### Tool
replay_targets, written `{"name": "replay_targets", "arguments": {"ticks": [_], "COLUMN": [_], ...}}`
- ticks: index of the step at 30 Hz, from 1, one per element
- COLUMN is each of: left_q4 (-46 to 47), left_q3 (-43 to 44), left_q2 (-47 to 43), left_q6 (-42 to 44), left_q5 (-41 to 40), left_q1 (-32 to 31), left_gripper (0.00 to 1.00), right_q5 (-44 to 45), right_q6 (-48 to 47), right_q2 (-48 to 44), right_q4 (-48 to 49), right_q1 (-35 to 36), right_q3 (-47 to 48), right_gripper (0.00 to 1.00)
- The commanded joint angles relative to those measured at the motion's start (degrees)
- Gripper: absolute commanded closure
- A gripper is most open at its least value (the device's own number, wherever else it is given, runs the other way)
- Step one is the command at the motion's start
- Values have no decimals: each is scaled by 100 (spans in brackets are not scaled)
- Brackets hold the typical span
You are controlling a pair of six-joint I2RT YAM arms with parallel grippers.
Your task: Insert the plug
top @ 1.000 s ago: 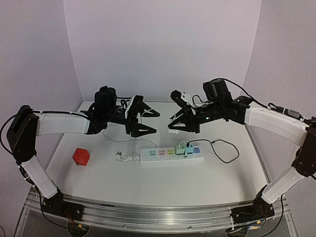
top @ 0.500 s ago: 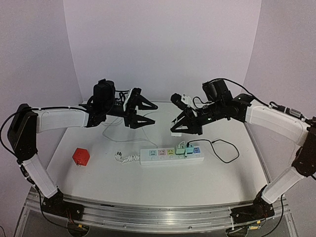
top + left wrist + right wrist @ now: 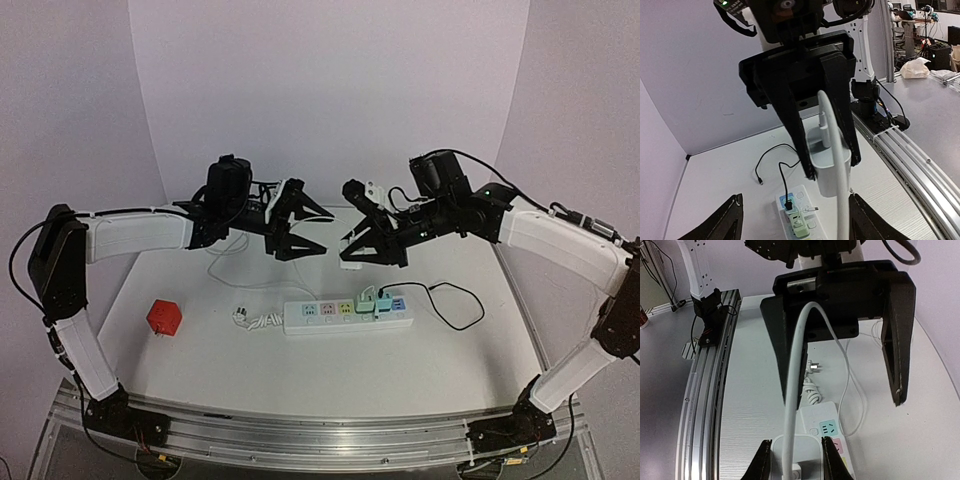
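Observation:
My right gripper (image 3: 352, 255) hangs above the table, shut on a white plug block (image 3: 350, 264). In the right wrist view the plug (image 3: 795, 452) sits between the two fingers (image 3: 762, 462) at the bottom edge. A thick white cable (image 3: 792, 385) rises from it toward my left gripper (image 3: 845, 404). That gripper (image 3: 328, 234) faces the right one at the same height, jaws wide open. The left wrist view shows the plug (image 3: 830, 175) straight ahead, with the cable (image 3: 840, 200) running down between the open fingers (image 3: 730, 220). The white power strip (image 3: 345, 316) lies on the table below.
A green adapter (image 3: 367, 298) and a black plug (image 3: 385, 295) with a black cable (image 3: 455, 300) sit in the strip's right end. The strip's own coiled cord and loose plug (image 3: 245, 317) lie to its left. A red cube (image 3: 163, 317) stands at the left. Thin white cable (image 3: 225, 270) loops behind.
My left gripper has swung right toward the right gripper and now faces it closely. The right gripper has shifted slightly left and up with the plug still in it.

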Motion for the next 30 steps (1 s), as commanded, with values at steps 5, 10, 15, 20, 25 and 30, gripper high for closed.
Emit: {"name": "replay_targets", "arguments": {"ticks": [5,10,15,20,25,30], "left_q4": [725,1575,1155,319,556,805], "left_q3": [-22,-419,-591,-564,-404,-281], "left_q2": [-137,-329,-618,-776,-700,-536], "left_q6": [-401,-516,585,1797,1623,1159], "left_q5": [133,1028,1735,1775,1494,1082], "left_q1": [-208,-97,63,62,64,63], "left_gripper": [33,28,23,22,22,22], "right_q5": [41,257,475,620,728,741], "right_q6": [-111,-138,-118,-157,-197,-171], "right_q2": [-110,-251,-596,-673,-697,-774], "right_q4": [-7,-72,-161,-368,-489,-514], "right_q1": [70,90,85,211,393,529], "right_q3": [253,160,-116,-174,-244,-251], "right_gripper": [100,100,100,100,100,100]}}
